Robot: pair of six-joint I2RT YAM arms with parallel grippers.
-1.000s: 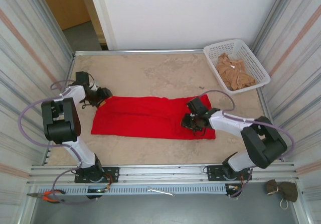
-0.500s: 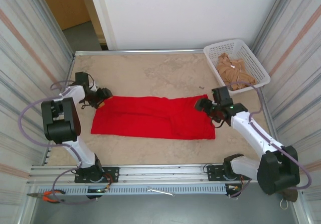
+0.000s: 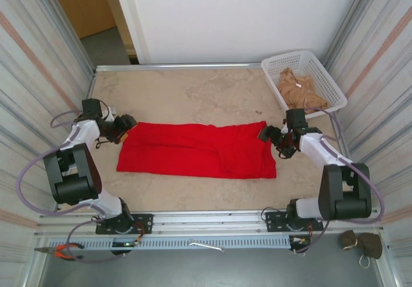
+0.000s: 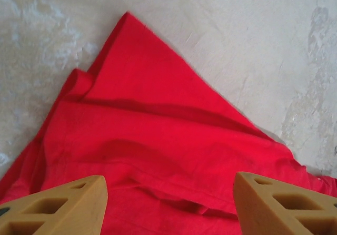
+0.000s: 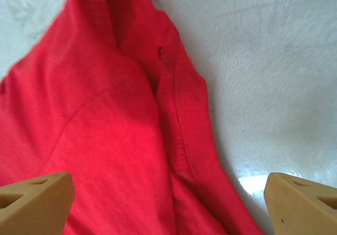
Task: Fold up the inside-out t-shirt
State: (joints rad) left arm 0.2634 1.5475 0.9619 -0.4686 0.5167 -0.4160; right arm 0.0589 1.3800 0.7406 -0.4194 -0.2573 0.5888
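as the t-shirt [image 3: 193,149] lies flat, left claw [image 3: 126,123] and right claw [image 3: 270,135] gape empty.

The left arm [image 3: 84,131] and right arm [image 3: 315,147] are white with black joints. Thin purple cables [image 3: 20,177] hang off them. The fingertips [image 4: 58,206] are tan with holes.

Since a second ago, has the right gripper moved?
Yes. The right gripper has shifted right, from over the t-shirt to its right edge, nearer the white basket.
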